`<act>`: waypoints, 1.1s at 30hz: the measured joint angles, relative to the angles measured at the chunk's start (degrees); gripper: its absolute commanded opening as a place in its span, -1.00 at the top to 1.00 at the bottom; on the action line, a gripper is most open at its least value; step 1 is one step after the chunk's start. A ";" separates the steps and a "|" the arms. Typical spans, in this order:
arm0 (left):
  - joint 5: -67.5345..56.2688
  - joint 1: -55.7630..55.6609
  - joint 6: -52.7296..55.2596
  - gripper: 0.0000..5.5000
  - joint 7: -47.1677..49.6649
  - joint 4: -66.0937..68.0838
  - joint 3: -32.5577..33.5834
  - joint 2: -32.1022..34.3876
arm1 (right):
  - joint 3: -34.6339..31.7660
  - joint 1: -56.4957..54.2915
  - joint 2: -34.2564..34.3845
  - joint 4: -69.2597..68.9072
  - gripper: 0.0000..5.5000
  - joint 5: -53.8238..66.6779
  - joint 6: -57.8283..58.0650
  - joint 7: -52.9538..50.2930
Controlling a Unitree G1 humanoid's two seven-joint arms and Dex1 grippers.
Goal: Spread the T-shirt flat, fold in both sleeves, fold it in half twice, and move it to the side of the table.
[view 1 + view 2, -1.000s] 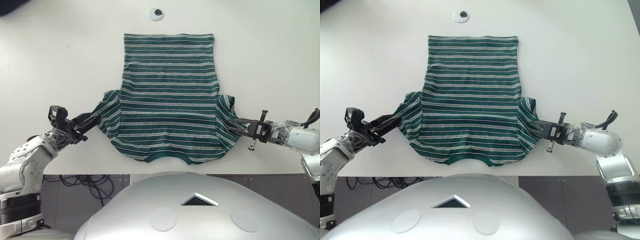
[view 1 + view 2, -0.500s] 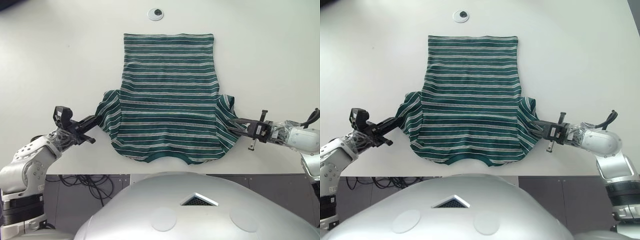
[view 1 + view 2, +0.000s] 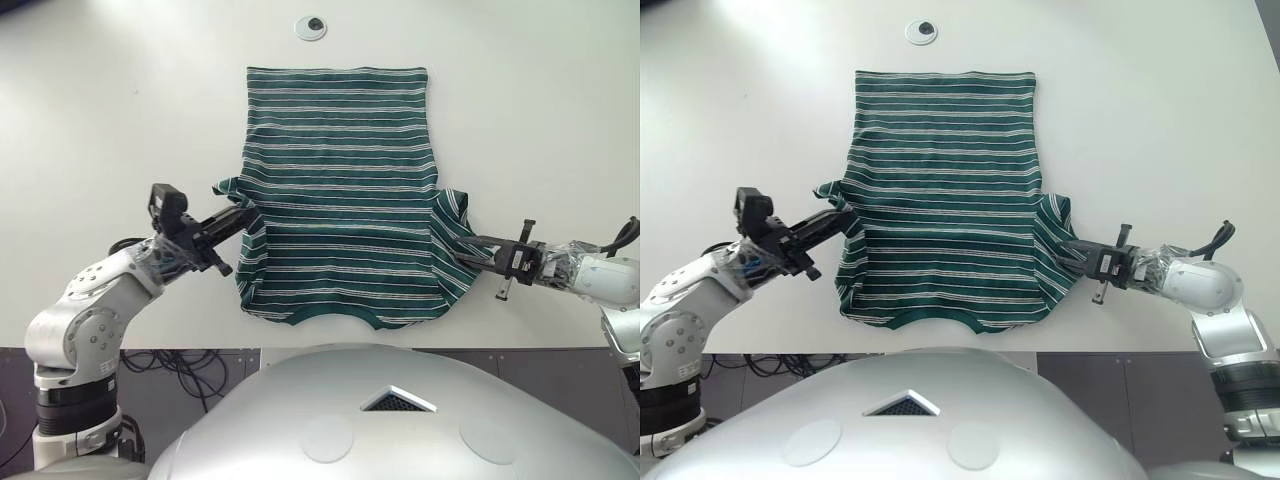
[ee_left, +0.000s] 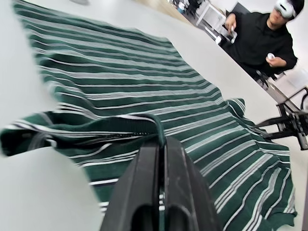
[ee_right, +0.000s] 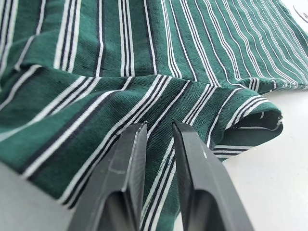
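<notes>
Now the green striped T-shirt [image 3: 340, 180] lies spread on the white surface [image 3: 120, 100], with its collar toward the robot. At the T-shirt's left edge, the left claw [image 3: 247, 212] is clenched on the left sleeve [image 3: 228, 188] and holds it raised, just at the side of the body part. At the T-shirt's right edge, the right claw [image 3: 464, 250] meets the right sleeve [image 3: 452, 225]; whether it grips the cloth I cannot tell. Beyond the T-shirt's hem sits a small round disc [image 3: 312, 27].

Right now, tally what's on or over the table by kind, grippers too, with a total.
T-shirt: 1
Round disc: 1
Grippers: 2, left gripper and right gripper
Total: 4
</notes>
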 measured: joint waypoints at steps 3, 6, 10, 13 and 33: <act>1.23 -0.70 -0.20 0.99 0.27 0.58 -3.00 -1.44 | -0.01 -0.05 0.00 -0.06 0.64 0.19 0.25 0.03; 3.18 -1.34 -1.28 0.99 0.34 2.21 -5.73 -2.50 | -0.12 0.12 0.07 -0.31 0.64 0.78 1.04 0.01; 5.59 -1.55 -2.66 0.83 0.66 3.39 -7.83 -3.91 | -1.81 1.45 2.21 -1.90 0.64 5.23 4.90 -0.35; 6.38 -1.37 -3.84 0.72 0.07 3.22 -8.46 -4.17 | -7.50 4.86 2.25 -8.14 0.64 21.25 17.96 0.39; 3.87 0.51 -9.38 0.12 2.68 -6.67 -6.93 -7.65 | -21.13 11.54 0.00 -8.69 0.64 38.09 61.83 -0.77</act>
